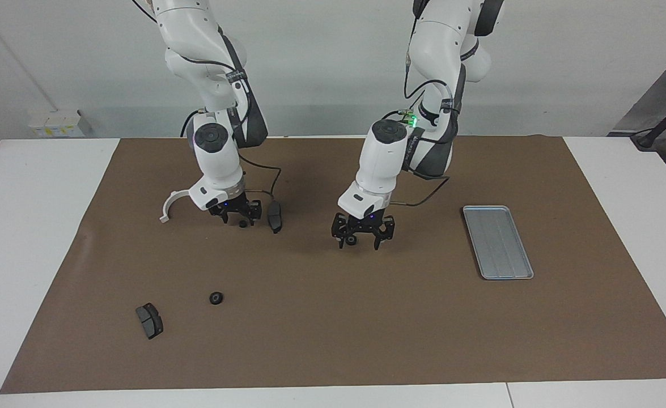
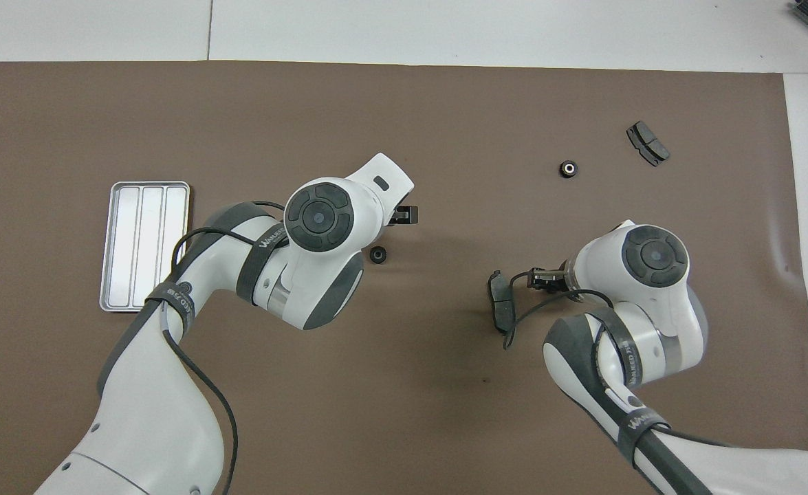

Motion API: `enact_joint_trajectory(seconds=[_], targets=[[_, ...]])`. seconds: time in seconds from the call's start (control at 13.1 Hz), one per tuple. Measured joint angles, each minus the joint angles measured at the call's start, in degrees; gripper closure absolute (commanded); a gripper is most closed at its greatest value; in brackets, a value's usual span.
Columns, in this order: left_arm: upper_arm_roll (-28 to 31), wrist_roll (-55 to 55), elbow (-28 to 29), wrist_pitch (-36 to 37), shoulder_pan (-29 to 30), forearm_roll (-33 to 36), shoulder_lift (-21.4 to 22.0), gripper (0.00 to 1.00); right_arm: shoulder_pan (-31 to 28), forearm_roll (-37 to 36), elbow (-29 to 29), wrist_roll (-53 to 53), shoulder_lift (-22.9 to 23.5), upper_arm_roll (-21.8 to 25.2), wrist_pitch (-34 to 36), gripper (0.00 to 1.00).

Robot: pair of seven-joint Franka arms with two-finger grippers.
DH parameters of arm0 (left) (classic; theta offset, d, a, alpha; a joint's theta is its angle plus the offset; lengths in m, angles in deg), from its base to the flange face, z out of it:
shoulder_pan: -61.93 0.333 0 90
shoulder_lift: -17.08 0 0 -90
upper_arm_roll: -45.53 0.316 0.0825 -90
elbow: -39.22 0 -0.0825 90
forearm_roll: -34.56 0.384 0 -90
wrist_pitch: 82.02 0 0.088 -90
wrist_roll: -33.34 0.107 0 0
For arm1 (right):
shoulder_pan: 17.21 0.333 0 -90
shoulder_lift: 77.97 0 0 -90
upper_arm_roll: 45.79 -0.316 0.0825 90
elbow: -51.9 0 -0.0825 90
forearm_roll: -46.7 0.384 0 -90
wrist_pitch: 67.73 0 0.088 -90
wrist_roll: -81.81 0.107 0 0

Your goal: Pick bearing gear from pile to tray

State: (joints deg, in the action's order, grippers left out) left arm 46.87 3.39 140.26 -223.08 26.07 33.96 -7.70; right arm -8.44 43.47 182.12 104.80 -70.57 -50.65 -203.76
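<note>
Bright, even overhead light, soft faint shadows on the brown mat (image 1: 333, 317) directly beneath each gripper, mild glare on the tray (image 2: 144, 245) ribs in the overhead view, white desk (image 1: 32, 238) edges near blown out, both views sharp, slight bending at the borders

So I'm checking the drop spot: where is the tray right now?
The tray lies flat on the brown mat toward the left arm's end of the table, apart from the scattered parts, with nothing in it.
</note>
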Motion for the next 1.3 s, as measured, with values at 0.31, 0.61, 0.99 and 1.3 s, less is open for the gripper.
enact_joint_trajectory(seconds=[0.31,0.61,0.99,1.3], targets=[[0.11,0.43,2.33,-2.66,-0.05,0.03,-1.04,0.0,-0.02,0.46,0.31,-0.01,0.1,-0.01,-0.05,0.62],[0.12,2.94,4.47,-3.76,-0.06,0.04,-1.73,0.11,-0.05,1.51,0.61,-0.01,0.17,-0.02,-0.55,0.69],[0.26,3.35,6.16,-3.87,-1.0,0.29,-1.35,0.35,-0.1,2.17,1.74,-0.01,0.44,-0.02,-3.06,1.0],[0.24,3.58,6.82,-3.84,-1.7,0.35,-0.85,0.36,-0.03,2.22,-0.4,-0.01,0.41,-0.2,-3.77,1.0]])
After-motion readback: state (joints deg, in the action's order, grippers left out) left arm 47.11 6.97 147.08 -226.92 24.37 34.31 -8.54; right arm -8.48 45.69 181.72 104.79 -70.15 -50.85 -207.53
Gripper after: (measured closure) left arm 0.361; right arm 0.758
